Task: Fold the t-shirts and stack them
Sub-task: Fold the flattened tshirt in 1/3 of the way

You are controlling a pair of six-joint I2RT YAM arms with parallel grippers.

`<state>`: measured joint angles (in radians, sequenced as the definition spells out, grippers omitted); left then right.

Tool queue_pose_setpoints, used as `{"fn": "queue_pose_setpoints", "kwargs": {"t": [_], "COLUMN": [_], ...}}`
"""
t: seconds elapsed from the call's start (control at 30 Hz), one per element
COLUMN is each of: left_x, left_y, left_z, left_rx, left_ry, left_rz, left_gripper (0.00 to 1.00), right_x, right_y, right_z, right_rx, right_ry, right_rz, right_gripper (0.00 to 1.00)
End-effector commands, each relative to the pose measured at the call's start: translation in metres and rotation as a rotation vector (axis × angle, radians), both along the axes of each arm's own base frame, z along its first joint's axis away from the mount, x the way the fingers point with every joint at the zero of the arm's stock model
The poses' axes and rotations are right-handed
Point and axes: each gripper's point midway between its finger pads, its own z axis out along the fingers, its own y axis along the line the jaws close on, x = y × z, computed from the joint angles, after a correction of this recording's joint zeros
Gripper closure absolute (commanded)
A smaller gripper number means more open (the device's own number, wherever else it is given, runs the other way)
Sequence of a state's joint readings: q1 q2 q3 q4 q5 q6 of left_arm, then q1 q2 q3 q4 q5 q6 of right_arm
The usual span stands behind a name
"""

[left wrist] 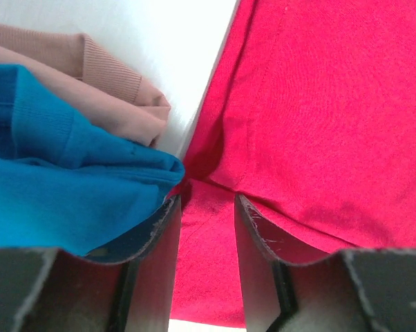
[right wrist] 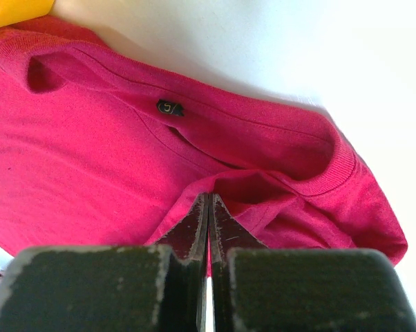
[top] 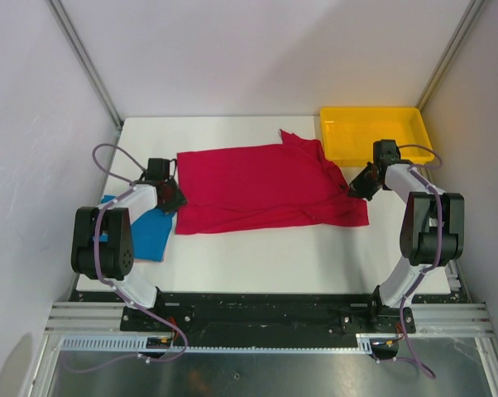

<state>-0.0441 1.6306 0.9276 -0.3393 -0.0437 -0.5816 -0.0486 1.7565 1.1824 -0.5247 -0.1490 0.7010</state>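
**Red shirt** (top: 265,186): one, crimson, spread across the middle of the white counter (top: 257,248). Its body is mostly flat and one sleeve is turned up at the far right corner. The neck opening lies on the right side, with a small dark label (right wrist: 169,108) inside the collar.

**Blue shirt** (top: 150,231): one, folded, at the left edge of the counter under the left arm. It lies just beside the red shirt's left hem. In the left wrist view its corner touches the red cloth.

**Tan cloth** (left wrist: 104,83): one, folded, with a ribbed cuff. It lies against the far side of the blue shirt.

**Yellow tray** (top: 373,112): one, at the far right corner of the counter, close behind the red shirt's collar end.

**Left end effector** (top: 170,197): low over the red shirt's left hem. Its fingers are spread, with red fabric lying in the gap between them.

**Right end effector** (top: 358,184): at the collar end of the red shirt. Its fingers are pressed together, pinching a raised fold of red cloth just below the neckband.
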Motion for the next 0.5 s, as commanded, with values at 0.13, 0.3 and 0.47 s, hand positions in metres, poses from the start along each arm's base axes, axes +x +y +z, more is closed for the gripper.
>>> {"fn": "queue_pose_setpoints", "kwargs": {"t": [0.13,0.3,0.47], "left_x": [0.011,0.013,0.015], "left_y": [-0.010,-0.007,-0.006], "left_z": [0.012,0.016,0.024], "left_rx": [-0.011,0.003,0.008], "left_ry": [-0.048,-0.060,-0.085], "left_rz": [-0.052,-0.035,-0.024], "left_gripper": [0.66,0.77,0.97], "right_x": [0.014,0.014,0.014], "right_y": [0.003,0.002,0.001], "right_z": [0.011,0.011,0.012], "right_rx": [0.001,0.001,0.000], "right_ry": [-0.048,-0.048,-0.051], "right_rz": [0.023,0.023,0.020], "right_gripper": [1.00,1.00,1.00]}}
